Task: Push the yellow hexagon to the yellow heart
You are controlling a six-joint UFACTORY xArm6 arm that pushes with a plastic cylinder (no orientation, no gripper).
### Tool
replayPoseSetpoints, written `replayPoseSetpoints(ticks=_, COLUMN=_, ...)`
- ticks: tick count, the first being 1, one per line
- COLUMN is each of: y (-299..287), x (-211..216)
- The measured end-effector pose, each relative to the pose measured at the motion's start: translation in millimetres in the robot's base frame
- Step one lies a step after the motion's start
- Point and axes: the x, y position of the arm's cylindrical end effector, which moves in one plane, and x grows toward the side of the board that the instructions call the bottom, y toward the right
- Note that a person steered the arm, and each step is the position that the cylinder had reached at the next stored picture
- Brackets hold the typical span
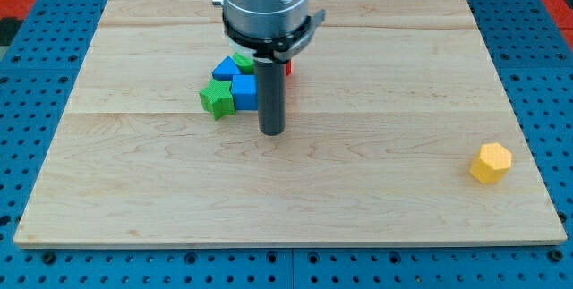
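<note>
- My tip (271, 131) rests on the pale wooden worktop (376, 74), just right of a blue block (243, 93) and green block (216, 98).
- The tool is a plain rod with no jaws.
- Yellow hexagon block (491, 162) sits well apart, near the view's bottom right.

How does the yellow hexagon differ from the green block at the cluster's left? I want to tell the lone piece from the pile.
The yellow hexagon stands alone near the board's lower right edge; the green block touches a blue block in a cluster left of centre. My tip is just in front of the cluster's right part and far from the hexagon. They also differ in colour. Both are small blocks resting on the wooden board.
</note>
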Motion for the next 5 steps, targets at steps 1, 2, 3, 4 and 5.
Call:
replayPoseSetpoints(ticks=1, y=-10.6, x=-6.9)
replayPoseSetpoints(ticks=2, y=7.0, x=-2.7)
replayPoseSetpoints(ticks=3, y=57.4, x=2.4)
replayPoseSetpoints(ticks=4, y=109.3, x=2.3)
replayPoseSetpoints(ticks=5, y=174.6, x=2.1)
